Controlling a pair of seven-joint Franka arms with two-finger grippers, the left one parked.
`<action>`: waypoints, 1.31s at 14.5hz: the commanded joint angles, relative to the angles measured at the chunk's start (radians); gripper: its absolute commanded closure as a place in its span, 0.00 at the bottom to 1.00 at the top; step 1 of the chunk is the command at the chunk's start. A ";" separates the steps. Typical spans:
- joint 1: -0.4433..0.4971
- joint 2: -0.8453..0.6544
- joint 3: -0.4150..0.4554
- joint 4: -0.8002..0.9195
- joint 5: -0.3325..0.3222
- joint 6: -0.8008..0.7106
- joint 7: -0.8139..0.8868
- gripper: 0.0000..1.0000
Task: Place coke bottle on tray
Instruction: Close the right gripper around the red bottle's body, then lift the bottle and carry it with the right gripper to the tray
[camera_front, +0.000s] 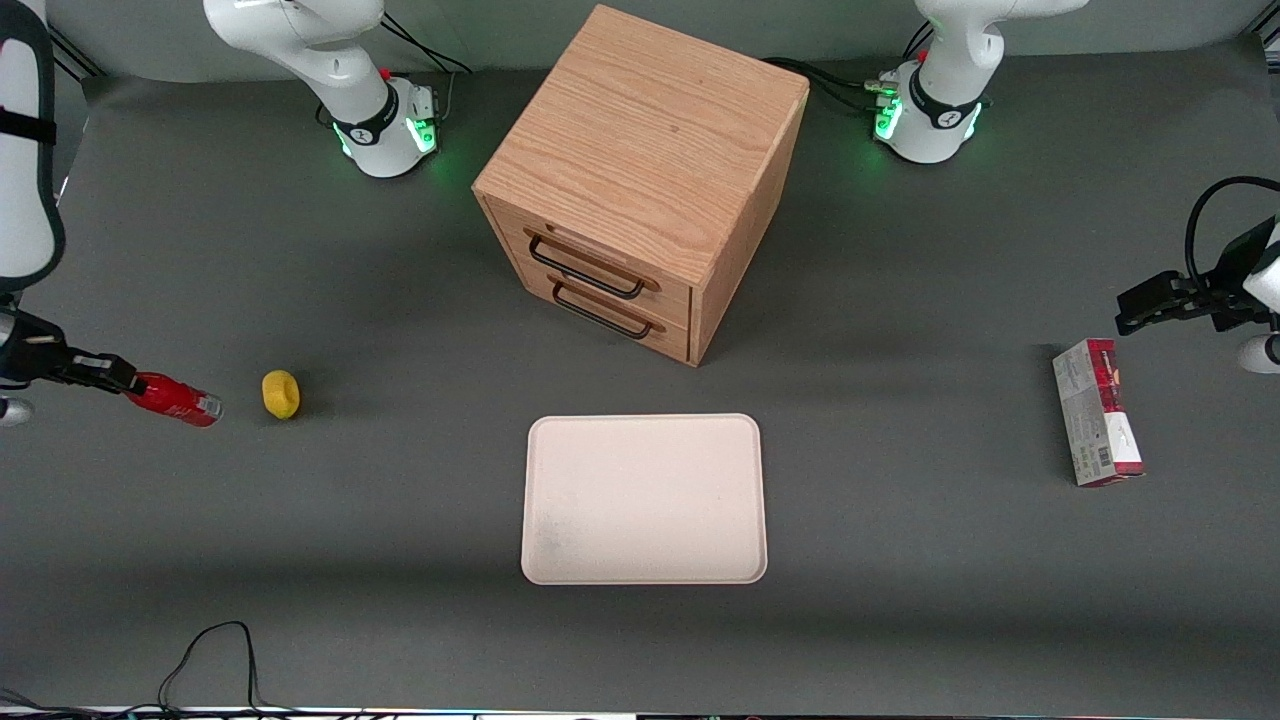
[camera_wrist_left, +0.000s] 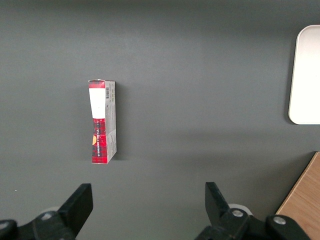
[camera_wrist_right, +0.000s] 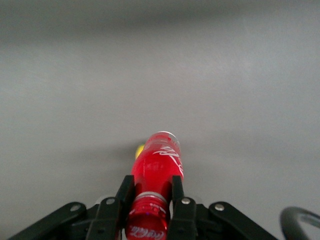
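Observation:
The coke bottle (camera_front: 175, 399) is a small bright-red bottle with a silvery base, held nearly upright at the working arm's end of the table. My gripper (camera_front: 128, 381) is shut on its neck, just below the red cap. In the right wrist view the coke bottle (camera_wrist_right: 157, 165) points away from the camera, and the gripper (camera_wrist_right: 151, 192) clamps it between both black fingers. The cream-white tray (camera_front: 645, 560) lies flat in the middle of the table, in front of the wooden cabinet and well away from the bottle. The tray's (camera_wrist_left: 306, 75) edge also shows in the left wrist view.
A small yellow lump (camera_front: 281, 394) sits on the mat beside the bottle's base, toward the tray. The wooden two-drawer cabinet (camera_front: 640, 180) stands farther from the front camera than the tray. A red-and-white carton (camera_front: 1097, 412) lies toward the parked arm's end.

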 joint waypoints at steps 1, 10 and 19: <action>-0.033 0.075 0.102 0.302 -0.027 -0.242 0.189 1.00; -0.062 0.188 0.535 0.736 -0.083 -0.485 0.771 1.00; -0.036 0.509 0.941 0.850 -0.410 -0.159 1.109 1.00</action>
